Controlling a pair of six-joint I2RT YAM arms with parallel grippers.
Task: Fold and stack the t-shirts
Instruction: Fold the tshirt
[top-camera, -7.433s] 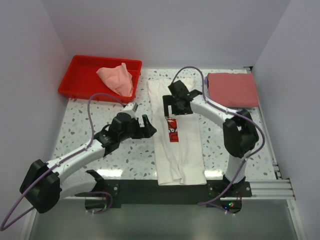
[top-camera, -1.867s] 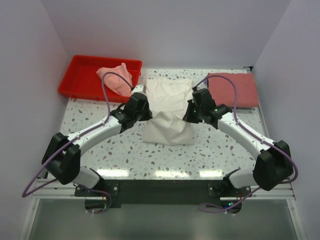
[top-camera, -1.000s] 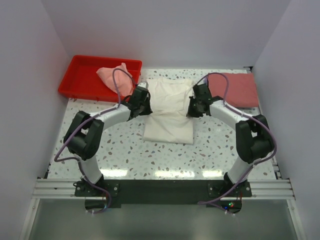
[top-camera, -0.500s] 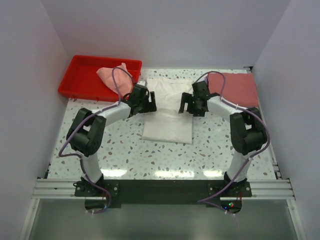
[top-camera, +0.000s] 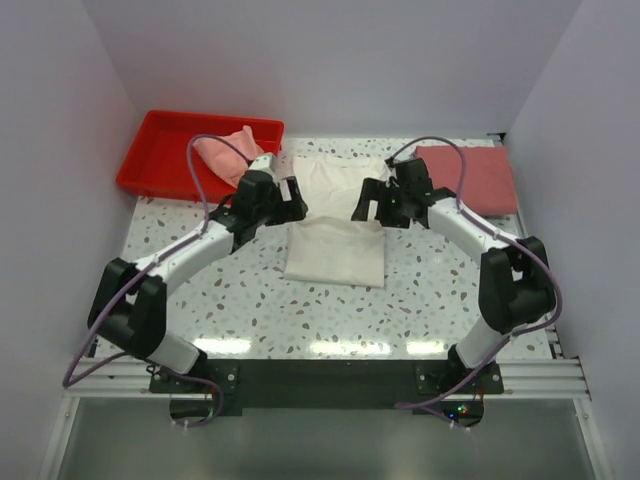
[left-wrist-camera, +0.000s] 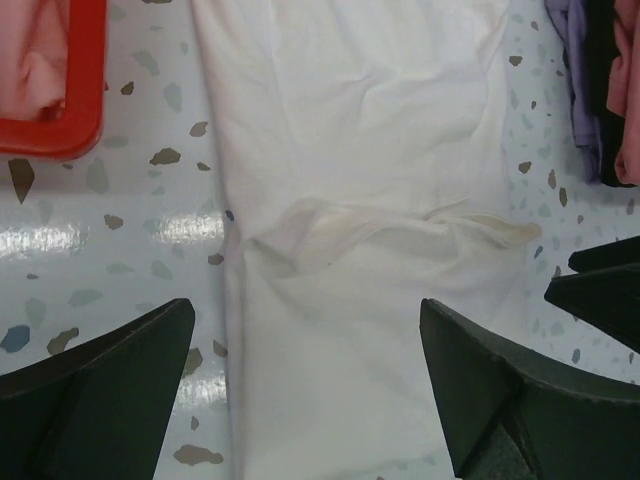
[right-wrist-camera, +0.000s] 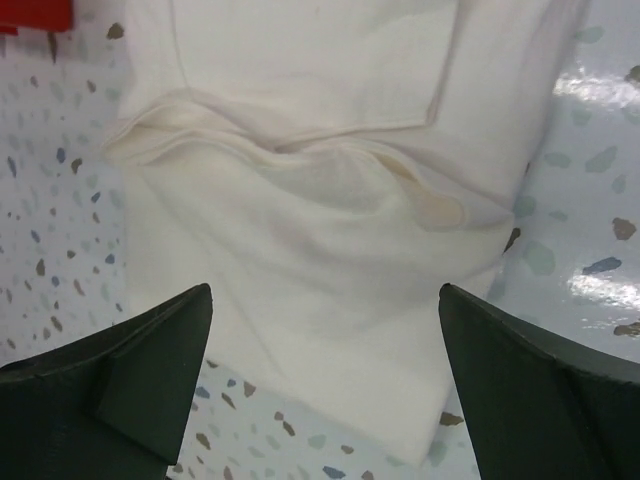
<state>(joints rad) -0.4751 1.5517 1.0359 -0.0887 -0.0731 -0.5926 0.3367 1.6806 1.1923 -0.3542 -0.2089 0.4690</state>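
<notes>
Left pincer (top-camera: 293, 200) and right pincer (top-camera: 367, 203) have withdrawn, wide-open, empty, flanking white t-shirt (top-camera: 335, 250) near tray (top-camera: 160, 150).

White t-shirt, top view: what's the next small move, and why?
Probably draw the left gripper back to the near left, off the white t-shirt, and bring the right gripper in over the middle of the shirt. Both stand open and empty by the hem ridge; the near part is doubled up, the far part lies flat.
</notes>
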